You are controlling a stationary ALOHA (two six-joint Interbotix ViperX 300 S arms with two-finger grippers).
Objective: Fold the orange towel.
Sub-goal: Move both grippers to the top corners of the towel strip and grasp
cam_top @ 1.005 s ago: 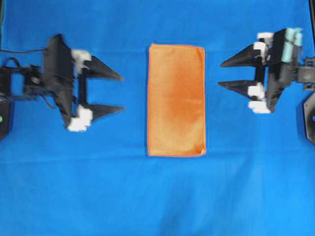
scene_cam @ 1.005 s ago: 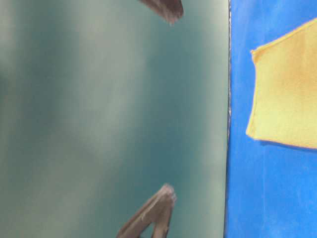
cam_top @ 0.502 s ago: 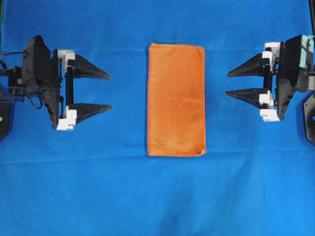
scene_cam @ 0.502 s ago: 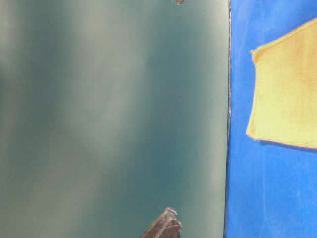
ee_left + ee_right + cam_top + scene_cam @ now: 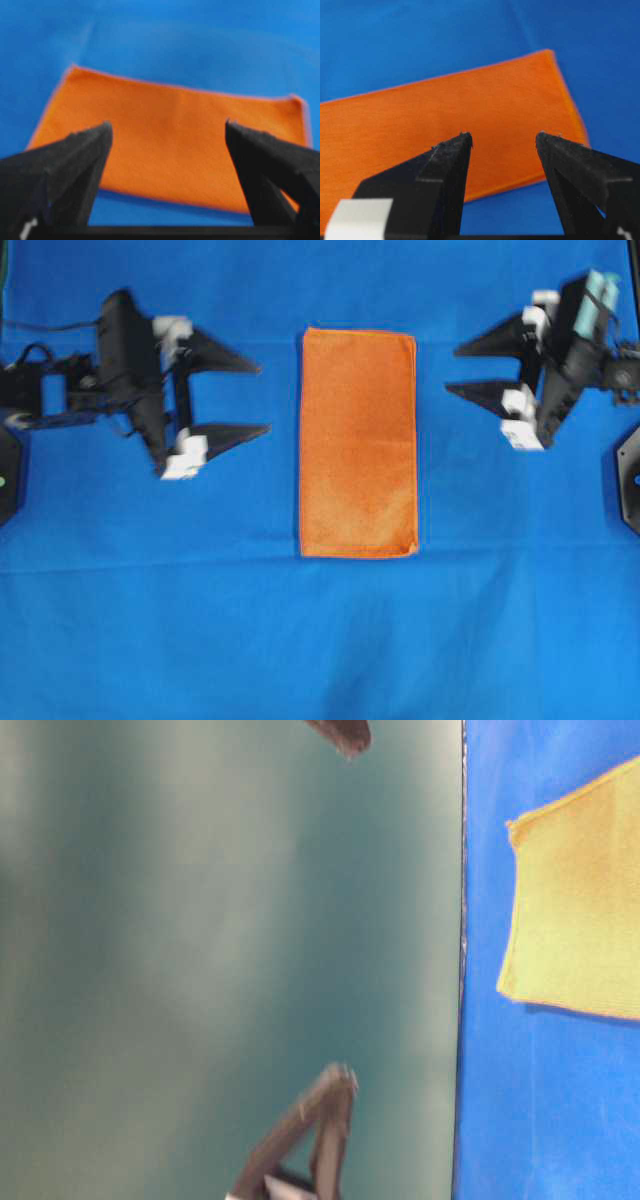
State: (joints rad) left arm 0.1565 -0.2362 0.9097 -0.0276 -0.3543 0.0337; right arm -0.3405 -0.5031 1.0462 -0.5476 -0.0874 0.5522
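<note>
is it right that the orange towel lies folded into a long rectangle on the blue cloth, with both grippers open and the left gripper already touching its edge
Not quite. The left gripper is not touching the orange towel: the overhead view shows bare blue cloth between them. The rest holds: the towel lies as a long rectangle, and the right gripper is open too.

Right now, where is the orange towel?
In the overhead view the orange towel lies flat as a tall rectangle mid-table on the blue cloth, between the open left gripper and the open right gripper, touching neither.
</note>
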